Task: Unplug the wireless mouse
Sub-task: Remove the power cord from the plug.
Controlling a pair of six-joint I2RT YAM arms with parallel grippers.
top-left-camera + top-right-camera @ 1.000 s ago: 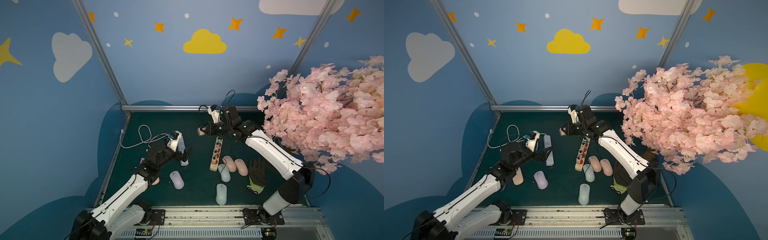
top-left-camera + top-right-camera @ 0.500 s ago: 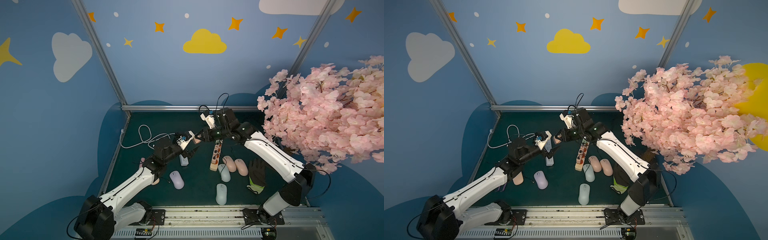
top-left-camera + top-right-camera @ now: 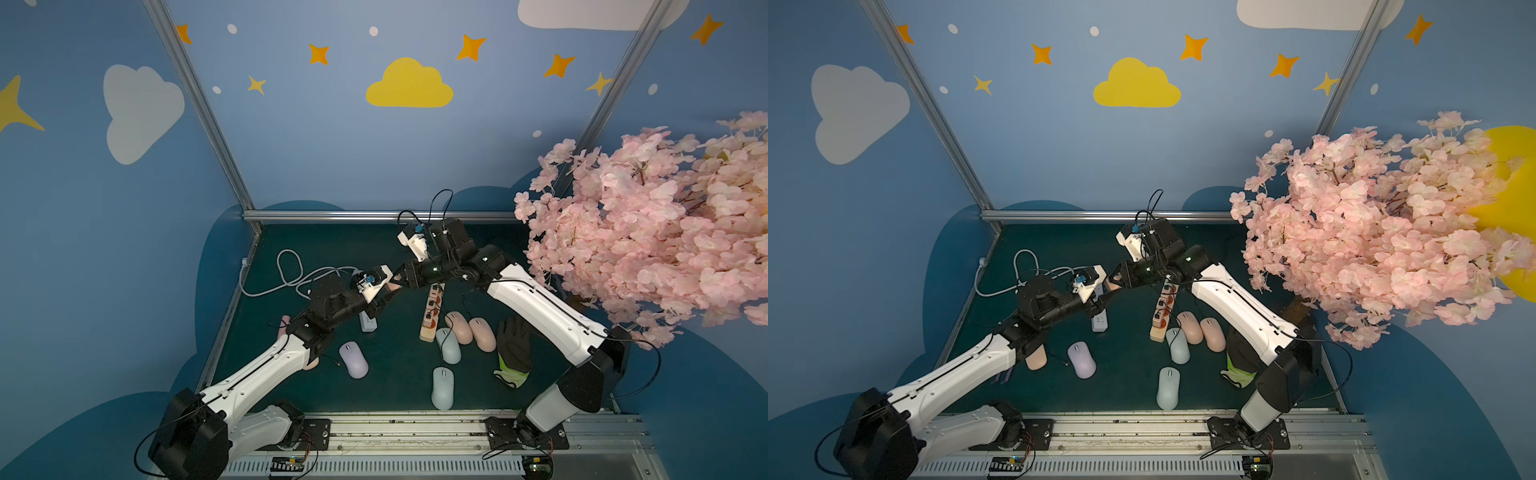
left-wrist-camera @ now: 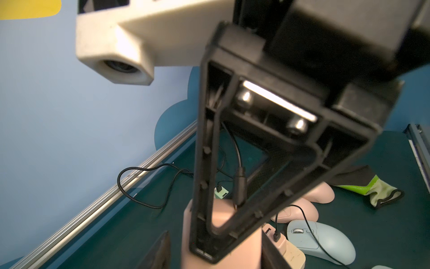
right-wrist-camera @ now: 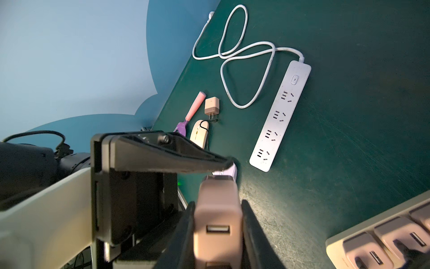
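Right tool [image 5: 217,203] pinches one pink charger [image 5: 217,219] above the bench [image 3: 395,374]. Left tool [image 4: 216,249] flanks it; the view is partly blocked, so its closure cannot be told. Six mice [image 3: 442,388] lie below: two blue, two pink, one purple, one cream. Two power strips [image 5: 281,116], one glove [image 3: 513,345].

Dark green table mat [image 3: 395,384], seen in a top view. Left of centre: white power strip [image 3: 367,323], looped white cable [image 3: 286,272]. Centre: beige power strip [image 3: 429,322]; beside it pink mouse [image 3: 459,328], second pink mouse [image 3: 482,336], pale blue mouse [image 3: 449,352]. Lower: another blue mouse [image 3: 442,388], lilac mouse [image 3: 353,360]. Right: black-and-green glove [image 3: 513,353].
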